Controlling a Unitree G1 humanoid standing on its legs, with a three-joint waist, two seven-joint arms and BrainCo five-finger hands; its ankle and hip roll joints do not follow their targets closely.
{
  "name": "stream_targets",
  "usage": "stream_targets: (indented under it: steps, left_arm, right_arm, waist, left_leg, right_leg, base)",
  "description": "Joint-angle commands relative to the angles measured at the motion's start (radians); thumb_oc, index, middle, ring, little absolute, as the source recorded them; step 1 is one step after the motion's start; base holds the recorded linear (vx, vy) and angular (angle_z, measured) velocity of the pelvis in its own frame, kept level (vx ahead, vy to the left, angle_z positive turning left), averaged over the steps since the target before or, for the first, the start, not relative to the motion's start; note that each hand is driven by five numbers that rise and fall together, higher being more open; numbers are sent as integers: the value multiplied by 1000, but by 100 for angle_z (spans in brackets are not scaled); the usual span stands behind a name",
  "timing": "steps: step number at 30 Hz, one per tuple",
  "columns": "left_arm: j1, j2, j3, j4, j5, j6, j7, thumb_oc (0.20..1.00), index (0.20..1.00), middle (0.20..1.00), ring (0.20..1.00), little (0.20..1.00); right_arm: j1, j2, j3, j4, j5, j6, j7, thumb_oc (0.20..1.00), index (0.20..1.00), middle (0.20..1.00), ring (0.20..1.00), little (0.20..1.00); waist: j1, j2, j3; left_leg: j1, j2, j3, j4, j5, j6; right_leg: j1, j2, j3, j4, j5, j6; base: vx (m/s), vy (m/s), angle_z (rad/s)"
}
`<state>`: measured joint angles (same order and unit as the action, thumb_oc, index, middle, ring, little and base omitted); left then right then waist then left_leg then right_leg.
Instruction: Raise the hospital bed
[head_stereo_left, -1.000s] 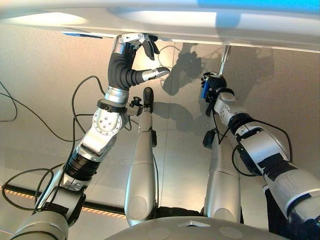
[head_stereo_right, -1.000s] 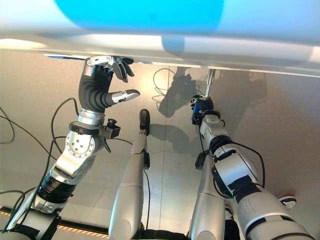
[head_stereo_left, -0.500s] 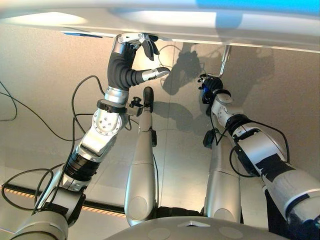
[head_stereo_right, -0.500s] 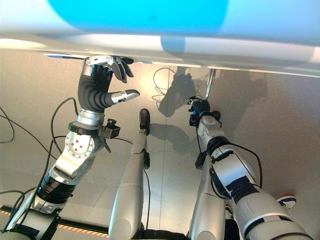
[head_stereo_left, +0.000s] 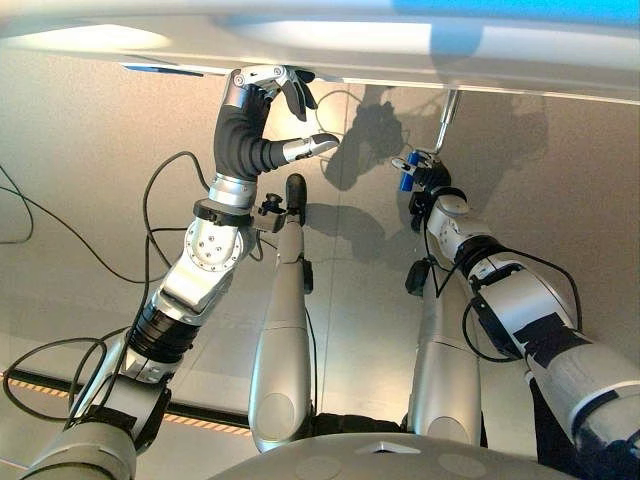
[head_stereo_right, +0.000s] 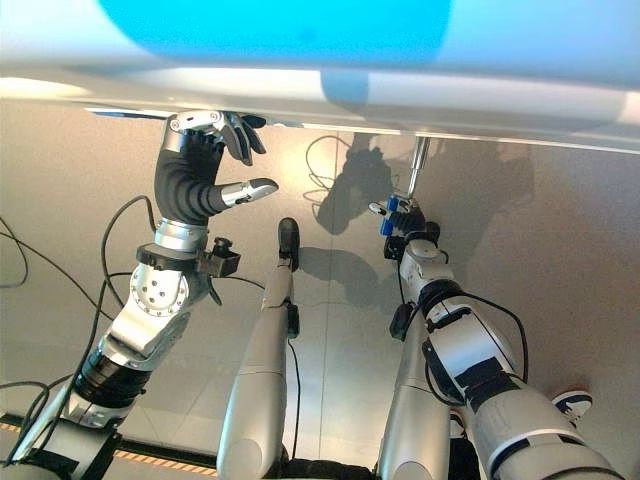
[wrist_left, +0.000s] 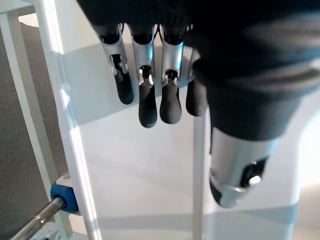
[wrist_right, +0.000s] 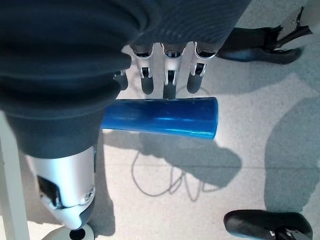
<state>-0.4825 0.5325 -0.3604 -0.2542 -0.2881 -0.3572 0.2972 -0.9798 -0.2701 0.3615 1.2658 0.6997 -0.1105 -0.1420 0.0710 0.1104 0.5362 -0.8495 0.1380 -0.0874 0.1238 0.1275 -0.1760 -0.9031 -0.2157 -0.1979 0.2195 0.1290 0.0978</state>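
The white hospital bed (head_stereo_left: 330, 40) spans the top of the eye views, and its white end panel (wrist_left: 150, 165) stands in front of my left hand. My left hand (head_stereo_left: 250, 125) is raised to the bed's lower edge with relaxed fingers (wrist_left: 145, 95) and its thumb stretched out, holding nothing. A metal crank rod (head_stereo_left: 447, 115) hangs from under the bed and ends in a blue handle (wrist_right: 160, 117). My right hand (head_stereo_left: 432, 185) is at that handle. Its fingers (wrist_right: 170, 82) lie along the handle's far side, and the thumb (wrist_right: 65, 190) stays apart, not wrapped round it.
The grey floor (head_stereo_left: 560, 180) lies below the bed. My own dark feet (wrist_right: 265, 42) stand on the floor close to the crank, a person's shoe (wrist_right: 265, 225) nearer. A blue cap on a metal rod (wrist_left: 60, 197) sits by the bed frame's white post.
My right hand has stayed about where it was, and its fingers have loosened from round the blue handle. The left hand has stayed at the bed's edge.
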Motion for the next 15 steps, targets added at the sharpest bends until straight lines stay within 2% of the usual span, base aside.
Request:
stream_targets:
  steps: [1,15]
  left_arm:
    - [-11,30,77,-176,24,-64,13,1000,1000,1000,1000,1000]
    - [-18,37,73,-183,23,-65,12,1000,1000,1000,1000,1000]
  right_arm:
    - [7,43,15,-7,-3,-9,-8,1000,1000,1000,1000,1000]
    - [24,47,11,15,-17,1,-4,1000,1000,1000,1000,1000]
  waist:
    - [22,-25,-16]
    - [25,-13,-16]
  left_leg:
    - [-14,-36,44,42,-38,60]
    - [-21,-43,44,50,-40,64]
  right_leg:
    - [47,-11,53,-13,-37,70]
    - [42,-17,54,-14,-33,73]
  base:
    - [0,0,0]
    - [0,0,0]
